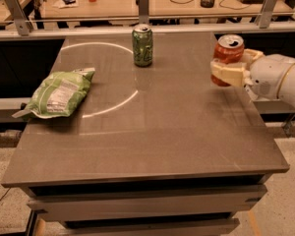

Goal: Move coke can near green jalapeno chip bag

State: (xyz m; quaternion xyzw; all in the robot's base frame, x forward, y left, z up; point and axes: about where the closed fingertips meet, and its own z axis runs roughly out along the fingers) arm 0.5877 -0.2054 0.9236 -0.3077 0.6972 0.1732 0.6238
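Note:
The coke can, red-orange with a silver top, is held upright above the right side of the grey table. My gripper comes in from the right edge and is shut on the can, its cream fingers wrapped around the can's lower half. The green jalapeno chip bag, light green with a white label panel, lies flat at the table's left edge, far from the can.
A green can stands upright at the back middle of the table. A metal rail and a desk with cables and cups run behind the table. The white arm reaches in over the right edge.

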